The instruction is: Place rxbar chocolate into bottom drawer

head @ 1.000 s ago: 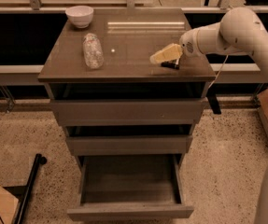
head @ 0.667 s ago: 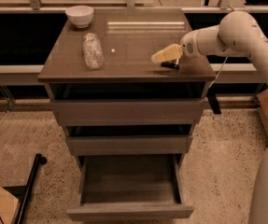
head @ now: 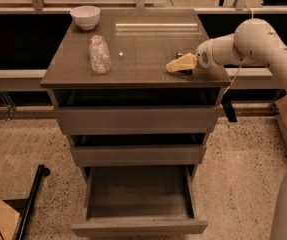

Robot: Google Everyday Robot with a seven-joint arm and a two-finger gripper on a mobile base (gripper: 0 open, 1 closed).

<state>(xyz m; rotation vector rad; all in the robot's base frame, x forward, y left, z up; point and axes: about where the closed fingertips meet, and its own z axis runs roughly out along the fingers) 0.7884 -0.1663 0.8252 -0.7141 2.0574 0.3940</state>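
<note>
My gripper (head: 179,64), pale yellow at the end of the white arm, sits low over the right side of the cabinet top, near its front edge. A small dark sliver right under it (head: 187,72) may be the rxbar chocolate; most of it is hidden by the gripper. The bottom drawer (head: 139,227) is pulled out toward me, and its inside shows nothing in it. It lies well below and to the left of the gripper.
A clear crinkled plastic bottle (head: 99,54) lies on the left of the cabinet top (head: 143,44). A white bowl (head: 85,17) stands at the back left corner. The two upper drawers (head: 137,119) are slightly ajar. A black pole (head: 33,196) lies on the floor at left.
The gripper has sunk slightly toward the cabinet top. Nothing else has moved.
</note>
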